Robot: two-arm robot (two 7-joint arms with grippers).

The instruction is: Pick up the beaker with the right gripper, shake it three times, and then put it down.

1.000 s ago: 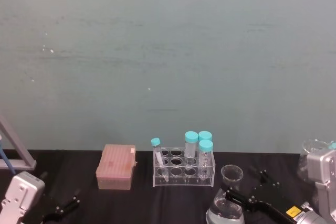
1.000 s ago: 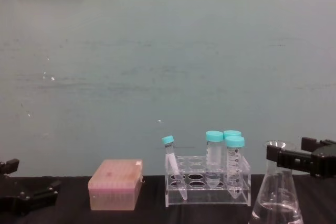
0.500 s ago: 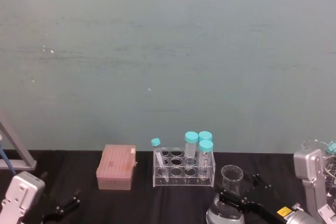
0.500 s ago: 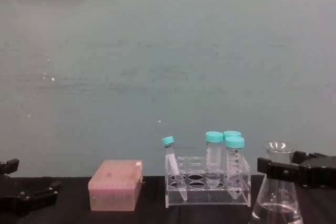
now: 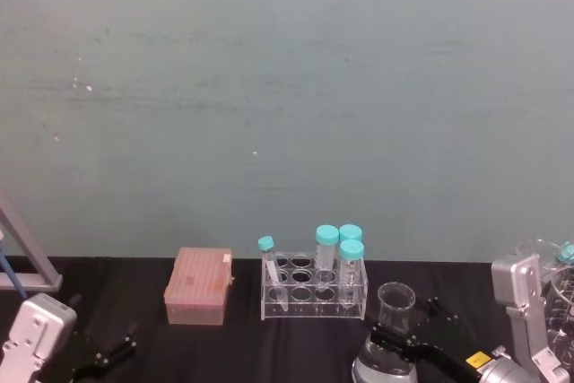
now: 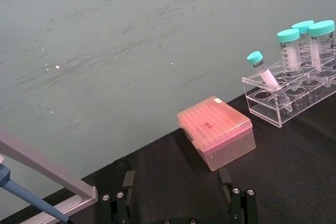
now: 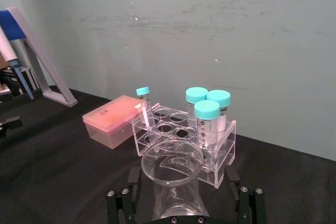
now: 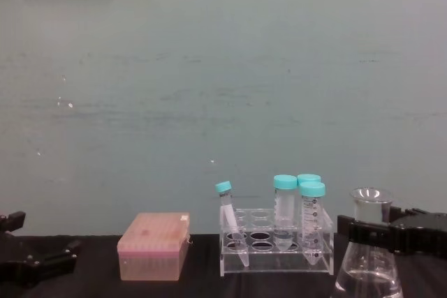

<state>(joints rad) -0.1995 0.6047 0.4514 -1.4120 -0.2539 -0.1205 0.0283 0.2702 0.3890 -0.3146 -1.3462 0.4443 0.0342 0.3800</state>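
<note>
Since a second ago the right gripper [image 7: 184, 206] has sunk along the beaker [image 8: 368, 277], from rim level to lower on the neck. Its jaws are apart, one on each side of the neck, with a gap on both sides in the right wrist view. The beaker stands upright between the jaws on the black bench [image 6: 294, 171], a little clear liquid in its wide base. Beyond the jaws and to their left stands the clear tube rack [image 8: 276, 246] holding teal-capped tubes [image 8: 312, 207]. The pink box [image 8: 154, 246] sits farther left. The left gripper [image 6: 178, 211] sits low over the bench, well apart from the right jaws, its own jaws spread.
</note>
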